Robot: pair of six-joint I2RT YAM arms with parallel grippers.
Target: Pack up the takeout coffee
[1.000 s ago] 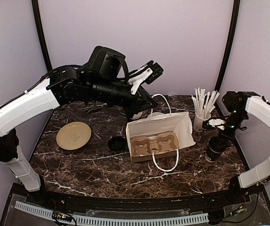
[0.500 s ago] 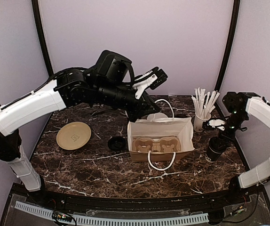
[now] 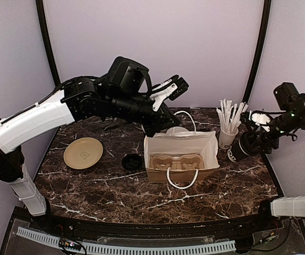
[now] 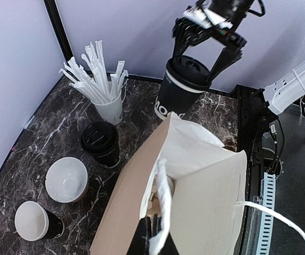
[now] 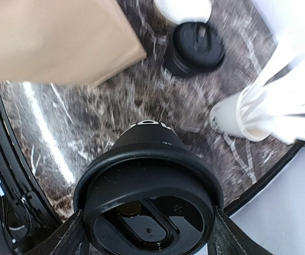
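Paper bag stands open, cup carrier inside, its wells unfilled; near the bag's right side, my right gripper is clamped about the lid rim of a coffee cup, axis tilted, base toward the bag; the bag's mouth lies to its left, so the right arm is nearer; at the bag's far rim my left gripper is closed on the handle; behind the bag stands a second lidded cup.
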